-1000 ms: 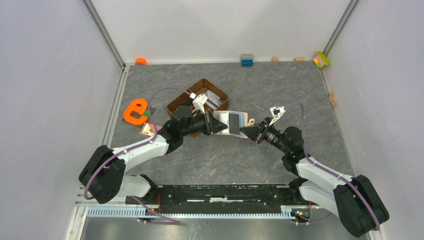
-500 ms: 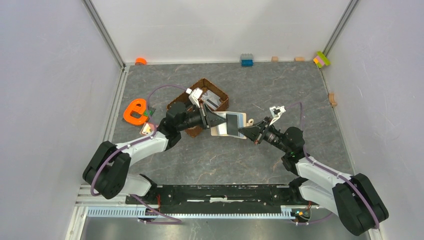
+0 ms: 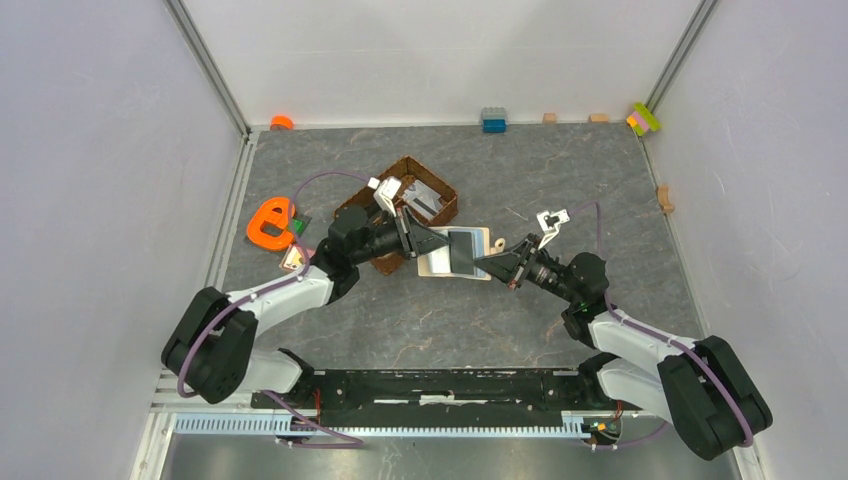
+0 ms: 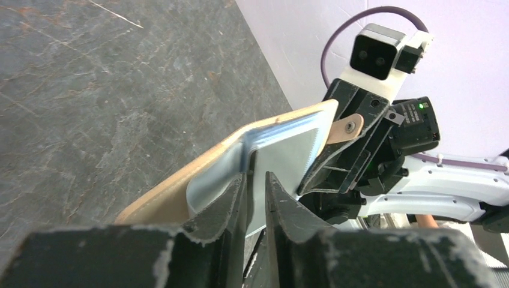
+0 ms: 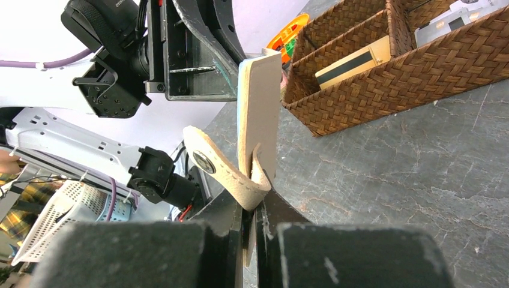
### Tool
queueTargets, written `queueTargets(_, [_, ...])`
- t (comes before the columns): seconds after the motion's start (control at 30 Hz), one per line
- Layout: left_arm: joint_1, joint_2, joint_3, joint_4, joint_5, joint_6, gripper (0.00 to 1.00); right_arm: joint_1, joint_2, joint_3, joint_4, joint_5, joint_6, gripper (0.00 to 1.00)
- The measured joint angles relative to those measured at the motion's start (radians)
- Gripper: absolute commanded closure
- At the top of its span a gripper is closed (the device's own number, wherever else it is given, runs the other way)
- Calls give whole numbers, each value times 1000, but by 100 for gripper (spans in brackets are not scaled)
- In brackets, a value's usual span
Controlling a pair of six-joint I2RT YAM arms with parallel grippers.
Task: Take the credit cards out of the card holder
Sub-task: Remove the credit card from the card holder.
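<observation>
Over grey table, beige card holder shows shiny sleeve.

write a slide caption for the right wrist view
Right gripper shut on the card holder beside its tab, left gripper at its far edge, wicker basket behind.

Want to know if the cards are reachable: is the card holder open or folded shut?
Open. From above, the card holder is spread out with its shiny inner sleeve exposed, and its tab hangs unfastened.
</observation>
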Motion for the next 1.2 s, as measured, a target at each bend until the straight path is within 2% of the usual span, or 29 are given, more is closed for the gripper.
queueTargets(0.13, [4, -32, -10, -38, -26, 1, 70, -3, -3, 0, 1, -6, 5, 100])
queueTargets(0.3, [6, -37, -11, -45, -19, 1, 75, -6, -5, 0, 1, -8, 5, 100])
queueTargets(0.5, [6, 4, -11, 7, 29, -19, 80, -6, -5, 0, 10, -16, 14, 100])
queueTargets(0.73, [10, 45, -11, 92, 80, -67, 79, -15, -5, 0, 27, -33, 34, 100])
queueTargets(0.77, [12, 47, -11, 105, 87, -76, 80, -16, -5, 0, 35, -34, 39, 100])
queueTargets(0.83, [14, 50, -16, 146, 96, -92, 90, -20, -5, 0, 50, -38, 47, 100])
queueTargets(0.9, [16, 52, -24, 185, 105, -109, 97, -23, -5, 2, 66, -44, 55, 92])
queueTargets(0.93, [19, 55, -29, 208, 112, -118, 98, -25, -5, 2, 72, -48, 58, 84])
queueTargets(1.0, [19, 59, -35, 241, 117, -133, 98, -29, -5, 2, 83, -52, 65, 75])
queueTargets(1.1, [19, 63, -40, 290, 130, -158, 98, -31, -2, 2, 100, -62, 75, 68])
queueTargets(1.2, [16, 68, -40, 330, 151, -177, 98, -31, 12, 2, 125, -69, 84, 67])
